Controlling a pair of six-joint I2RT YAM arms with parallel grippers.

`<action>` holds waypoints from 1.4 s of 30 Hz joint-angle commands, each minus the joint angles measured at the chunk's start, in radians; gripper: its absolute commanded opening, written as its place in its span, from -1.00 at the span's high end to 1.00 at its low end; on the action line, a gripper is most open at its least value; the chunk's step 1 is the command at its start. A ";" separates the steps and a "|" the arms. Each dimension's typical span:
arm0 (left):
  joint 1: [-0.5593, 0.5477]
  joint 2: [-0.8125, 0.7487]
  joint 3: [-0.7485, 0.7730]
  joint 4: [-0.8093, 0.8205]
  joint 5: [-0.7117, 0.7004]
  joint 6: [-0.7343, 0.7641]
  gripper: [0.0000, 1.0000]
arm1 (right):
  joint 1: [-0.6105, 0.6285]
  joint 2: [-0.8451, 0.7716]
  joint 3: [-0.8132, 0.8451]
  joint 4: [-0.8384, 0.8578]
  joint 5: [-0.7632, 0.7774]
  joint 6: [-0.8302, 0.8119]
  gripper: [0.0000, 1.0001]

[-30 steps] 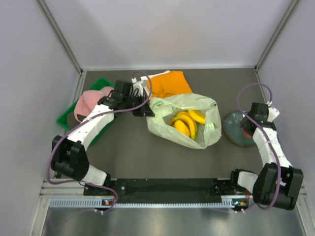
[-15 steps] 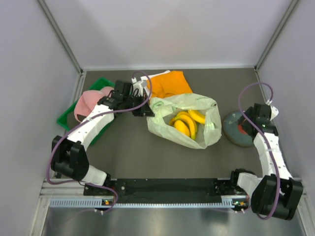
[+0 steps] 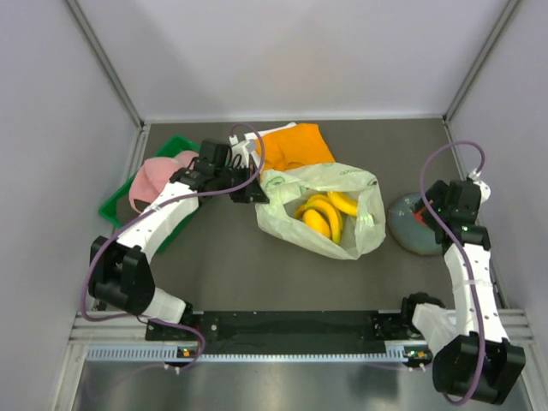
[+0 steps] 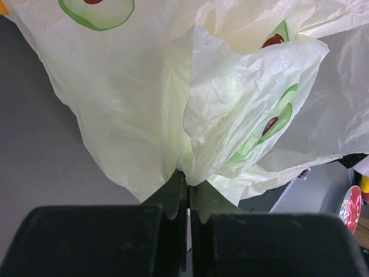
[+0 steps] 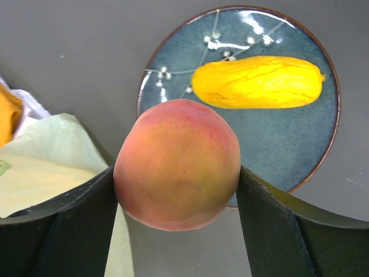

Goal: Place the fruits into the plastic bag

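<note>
The plastic bag point(image 3: 278, 216), pale green with avocado prints, lies open at the table's middle with a bunch of yellow bananas point(image 3: 324, 212) inside. My left gripper point(image 3: 255, 190) is shut on the bag's left edge; in the left wrist view the film point(image 4: 173, 86) bunches out from between the closed gripper point(image 4: 189, 186). My right gripper point(image 5: 177, 190) is shut on a round red-orange peach point(image 5: 177, 164), held over a blue-grey plate point(image 5: 288, 150). A long yellow fruit point(image 5: 258, 82) lies on that plate. In the top view the right gripper point(image 3: 432, 207) is over the plate point(image 3: 409, 235).
An orange cloth point(image 3: 295, 144) lies behind the bag. A green tray point(image 3: 116, 210) with a pink cap point(image 3: 154, 175) sits at the left under my left arm. The bag's right edge point(image 5: 46, 167) is close to the left of the plate. Grey walls enclose the table.
The right arm has drawn up over the plate, carrying the peach. The left arm and the bag have stayed put.
</note>
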 commanded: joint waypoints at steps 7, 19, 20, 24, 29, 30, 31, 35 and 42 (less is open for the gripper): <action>-0.005 -0.030 0.034 0.006 0.002 0.015 1.00 | -0.013 -0.143 0.086 0.062 -0.174 0.062 0.98; -0.011 -0.031 0.034 0.006 0.005 0.012 1.00 | -0.011 -0.243 0.154 0.163 -0.395 0.114 1.00; -0.011 -0.031 0.034 0.008 0.005 0.014 1.00 | -0.011 -0.254 0.154 0.182 -0.412 0.119 1.00; -0.014 -0.033 0.034 0.006 0.005 0.012 1.00 | 0.019 -0.304 0.164 0.255 -0.492 0.110 1.00; -0.018 -0.037 0.034 0.008 0.002 0.012 1.00 | 0.129 -0.308 0.197 0.289 -0.508 0.070 1.00; -0.019 -0.036 0.034 0.008 0.003 0.011 1.00 | 0.144 -0.302 0.198 0.295 -0.530 0.068 1.00; -0.018 -0.037 0.034 0.009 0.002 0.011 1.00 | 0.156 -0.288 0.200 0.303 -0.538 0.068 1.00; -0.021 -0.039 0.034 0.009 -0.003 0.014 1.00 | 0.263 -0.268 0.204 0.335 -0.527 0.032 1.00; -0.022 -0.040 0.034 0.009 -0.004 0.015 1.00 | 0.458 -0.141 0.278 0.306 -0.501 -0.059 1.00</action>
